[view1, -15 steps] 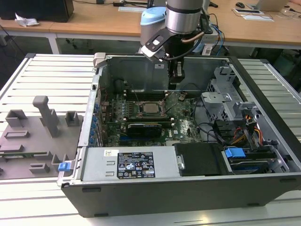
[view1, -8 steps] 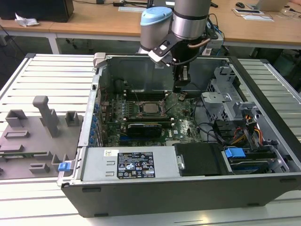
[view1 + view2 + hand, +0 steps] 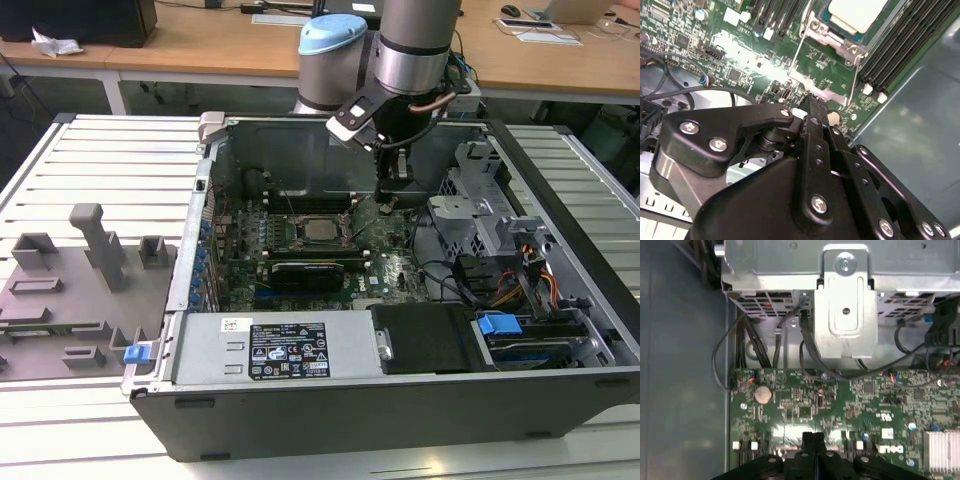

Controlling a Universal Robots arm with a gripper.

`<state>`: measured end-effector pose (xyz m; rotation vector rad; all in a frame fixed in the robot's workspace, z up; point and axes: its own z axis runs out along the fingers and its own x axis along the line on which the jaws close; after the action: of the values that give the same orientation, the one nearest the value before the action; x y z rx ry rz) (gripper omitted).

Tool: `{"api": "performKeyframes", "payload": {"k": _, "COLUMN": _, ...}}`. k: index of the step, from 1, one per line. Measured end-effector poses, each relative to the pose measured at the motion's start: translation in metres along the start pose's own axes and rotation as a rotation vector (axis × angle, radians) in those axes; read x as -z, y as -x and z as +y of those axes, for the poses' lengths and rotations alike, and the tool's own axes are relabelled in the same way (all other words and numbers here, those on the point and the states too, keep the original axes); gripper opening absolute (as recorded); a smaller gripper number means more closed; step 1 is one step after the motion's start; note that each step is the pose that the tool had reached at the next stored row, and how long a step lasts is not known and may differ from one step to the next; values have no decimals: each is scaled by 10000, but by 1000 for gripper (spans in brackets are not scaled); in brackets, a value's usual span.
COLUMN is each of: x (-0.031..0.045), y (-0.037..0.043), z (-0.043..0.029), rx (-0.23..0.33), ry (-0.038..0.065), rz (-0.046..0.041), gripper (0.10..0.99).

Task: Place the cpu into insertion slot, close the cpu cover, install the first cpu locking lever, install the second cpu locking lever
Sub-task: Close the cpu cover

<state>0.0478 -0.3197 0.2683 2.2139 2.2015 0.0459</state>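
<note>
While the arm reaches down into the open computer case (image 3: 400, 425) on the slatted tabletop (image 3: 110, 160), the end effector (image 3: 393, 190) is seen low over the green motherboard (image 3: 395, 250), just to the exterior view's right of the socket area. In both wrist views the end effector (image 3: 812, 102) (image 3: 813, 438) is shown with its 2 fingers pressed together, no gap between them and nothing seen held; whether the tips touch the board cannot be told.

The cpu (image 3: 322, 229) is seated in the insertion slot (image 3: 342, 243) near the middle of the board, its silver-grey top facing up. In the second wrist view the cpu (image 3: 857, 11) is framed by the cpu cover (image 3: 836, 36), which appears to lie flat around it. 2 thin wire levers (image 3: 799, 47) (image 3: 856, 75) are seen beside the frame; whether they are latched cannot be told. Black memory slots (image 3: 895, 50) run along the socket's far side.

A coin cell (image 3: 763, 394) and a metal drive cage (image 3: 845, 305) are shown in the first wrist view. A grey fixture tray (image 3: 60, 300) is placed outside the case, at the exterior view's left.
</note>
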Motion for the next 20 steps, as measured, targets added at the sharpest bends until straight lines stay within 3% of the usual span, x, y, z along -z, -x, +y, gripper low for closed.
{"api": "performKeyframes", "payload": {"k": 2, "x": -24, "y": -1, "z": 20, "rx": 0, "ry": 0, "rz": -1, "gripper": 106}}
{"api": "performKeyframes", "payload": {"k": 3, "x": -80, "y": -3, "z": 40, "rx": 4, "ry": 0, "rz": -2, "gripper": 106}}
{"api": "performKeyframes", "payload": {"k": 7, "x": -129, "y": -5, "z": 58, "rx": 5, "ry": 0, "rz": -1, "gripper": 106}}
{"api": "performKeyframes", "payload": {"k": 20, "x": -134, "y": -4, "z": -34, "rx": 13, "ry": -1, "rz": -1, "gripper": 106}}
